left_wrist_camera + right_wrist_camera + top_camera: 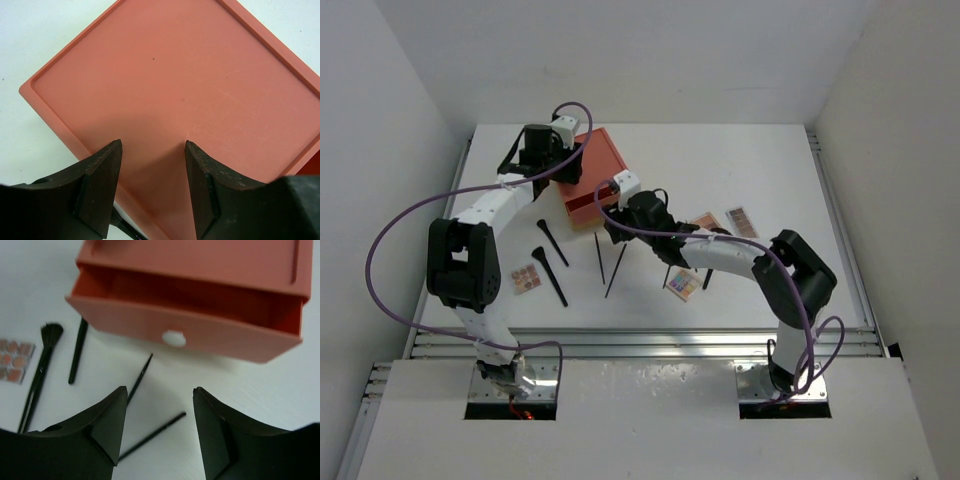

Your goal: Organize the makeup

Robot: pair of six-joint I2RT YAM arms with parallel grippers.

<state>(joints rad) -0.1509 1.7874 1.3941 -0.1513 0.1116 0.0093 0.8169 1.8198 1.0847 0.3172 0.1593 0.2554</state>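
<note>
The makeup lies on the white table. Two black brushes [552, 243] [551, 277] and two thin black pencils [600, 258] [616, 270] lie in front of the orange drawer box [595, 165]. Palettes lie at the left [526, 279], the middle [682, 284] and the right [741, 222]. My left gripper [563, 163] is open and empty just above the box's flat top [175, 85]. My right gripper [613, 228] is open and empty above the two pencils [140, 380] [152, 436], facing the partly pulled-out drawer with its white knob [173, 338].
The right wrist view also shows two brushes [42, 370] [77, 352] and a pink palette [15, 360] to the left. Another palette [708, 222] and a short black stick [708, 278] lie under the right arm. White walls enclose the table.
</note>
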